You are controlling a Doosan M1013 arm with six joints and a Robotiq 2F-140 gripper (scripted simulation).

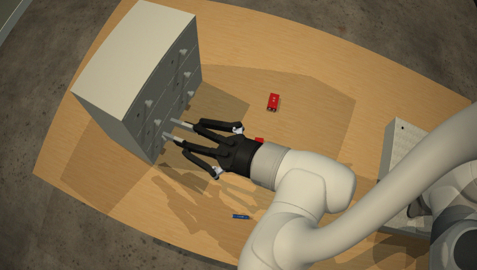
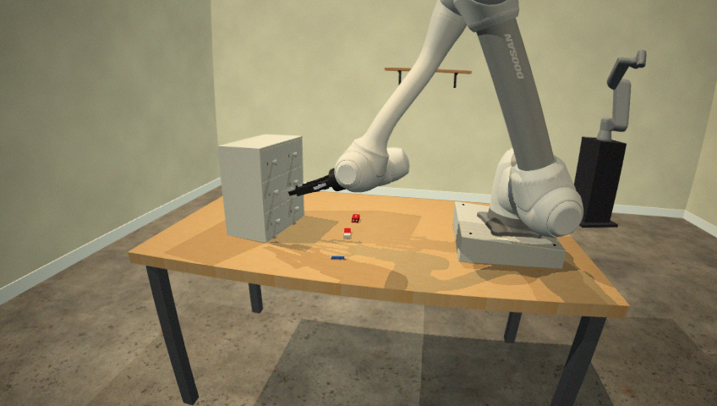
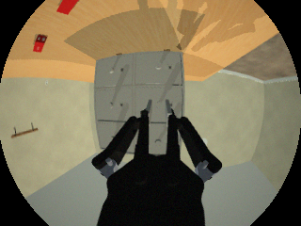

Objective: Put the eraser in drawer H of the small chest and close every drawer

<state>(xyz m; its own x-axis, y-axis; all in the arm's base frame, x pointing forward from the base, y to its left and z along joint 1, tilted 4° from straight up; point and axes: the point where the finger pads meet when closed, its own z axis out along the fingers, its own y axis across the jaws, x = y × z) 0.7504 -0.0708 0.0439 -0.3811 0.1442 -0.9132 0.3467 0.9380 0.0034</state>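
The eraser, a small red and white block (image 2: 347, 233) (image 1: 259, 140), lies on the table. In the top view the arm mostly hides it; its red part shows at the wrist view's top edge. The small grey chest (image 1: 127, 57) (image 2: 241, 191) (image 3: 107, 94) stands upright, and all its drawer fronts look flush. The drawer letters are too small to read. My gripper (image 1: 166, 127) (image 2: 290, 193) (image 3: 158, 104) is partly open, with nothing seen between its fingers. Its tips point at the middle drawer of the near column, just short of its knob (image 1: 157, 122) (image 2: 275, 192).
A red block with two studs (image 1: 273, 101) (image 2: 355, 218) (image 3: 39, 44) lies on the table (image 1: 334, 60) (image 2: 176, 251). A blue stick (image 1: 240, 216) (image 2: 337, 258) lies towards the near edge. Small brown pieces (image 1: 187, 107) (image 1: 162, 151) show at the chest's front foot.
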